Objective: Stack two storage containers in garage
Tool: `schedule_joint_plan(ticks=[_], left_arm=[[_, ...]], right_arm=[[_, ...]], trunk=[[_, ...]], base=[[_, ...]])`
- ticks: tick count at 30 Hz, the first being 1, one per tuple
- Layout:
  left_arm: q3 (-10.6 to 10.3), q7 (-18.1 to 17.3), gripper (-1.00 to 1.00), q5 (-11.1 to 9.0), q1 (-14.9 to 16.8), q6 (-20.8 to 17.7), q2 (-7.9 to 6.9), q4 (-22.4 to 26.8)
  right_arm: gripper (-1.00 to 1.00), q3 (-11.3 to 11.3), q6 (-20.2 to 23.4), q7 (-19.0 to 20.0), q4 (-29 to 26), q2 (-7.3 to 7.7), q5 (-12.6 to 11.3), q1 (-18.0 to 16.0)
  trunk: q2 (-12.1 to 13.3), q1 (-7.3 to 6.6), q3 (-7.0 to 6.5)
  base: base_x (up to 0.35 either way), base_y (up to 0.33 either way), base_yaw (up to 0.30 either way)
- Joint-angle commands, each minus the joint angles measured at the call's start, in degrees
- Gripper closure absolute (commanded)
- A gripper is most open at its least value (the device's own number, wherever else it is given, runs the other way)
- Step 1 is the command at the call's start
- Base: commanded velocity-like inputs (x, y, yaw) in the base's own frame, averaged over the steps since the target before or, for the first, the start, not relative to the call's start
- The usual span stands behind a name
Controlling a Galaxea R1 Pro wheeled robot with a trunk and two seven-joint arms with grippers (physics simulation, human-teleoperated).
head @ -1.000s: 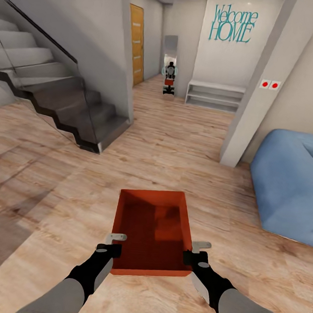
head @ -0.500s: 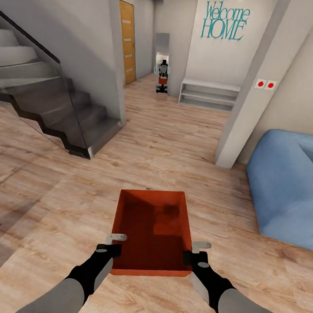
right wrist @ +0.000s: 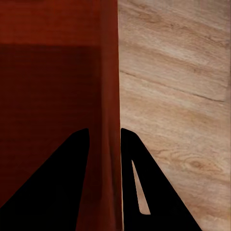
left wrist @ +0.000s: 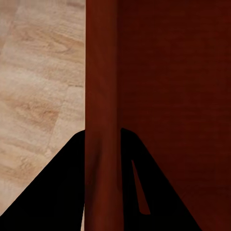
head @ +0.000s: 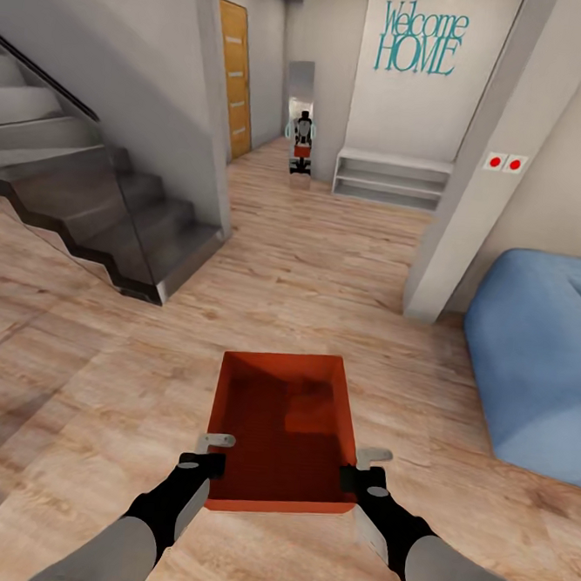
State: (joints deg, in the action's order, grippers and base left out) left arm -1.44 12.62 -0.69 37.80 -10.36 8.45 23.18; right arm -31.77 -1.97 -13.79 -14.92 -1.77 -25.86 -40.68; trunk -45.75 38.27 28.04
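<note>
One orange-red storage container (head: 281,430), open-topped and empty, hangs level in front of me above the light wood planks of the living room. My left gripper (head: 210,452) is shut on its left wall and my right gripper (head: 359,469) on its right wall, both near the end closest to me. In the left wrist view the black fingers of the left gripper (left wrist: 102,132) pinch the thin wall (left wrist: 101,86). The right wrist view shows the right gripper (right wrist: 105,131) clamped on the other wall (right wrist: 109,86) in the same way. The garage is out of view.
A dark staircase with a glass side (head: 112,224) stands to the left. A blue sofa (head: 539,354) is on the right beside a pale pillar (head: 475,165). Ahead, a corridor runs past an oak door (head: 233,76) to a mirror (head: 302,125) and a white shelf (head: 391,178).
The camera has moved: the staircase has slid left and the corridor now sits more centrally. The container and both grippers keep the same place in the view.
</note>
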Motion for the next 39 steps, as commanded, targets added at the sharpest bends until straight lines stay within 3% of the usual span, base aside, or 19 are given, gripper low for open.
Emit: schedule_joint_plan(ticks=[1,39], left_arm=[[-1.20,0.65,1.00,-1.59,-0.01,-0.27,-1.07,-0.42],[-1.20,0.65,1.00,-1.62,-0.01,-0.28,-1.07,-0.42]], right_arm=[[1.00,0.03,-0.93,-0.45,-0.28,0.27,0.20,-0.10],[1.00,0.04,-0.93,-0.45,-0.29,0.27,0.20,-0.10]], trunk=[[-0.05,0.04,0.05],[-0.05,0.04,0.05]], base=[[0.304,0.000,0.000],[0.304,0.000,0.000]])
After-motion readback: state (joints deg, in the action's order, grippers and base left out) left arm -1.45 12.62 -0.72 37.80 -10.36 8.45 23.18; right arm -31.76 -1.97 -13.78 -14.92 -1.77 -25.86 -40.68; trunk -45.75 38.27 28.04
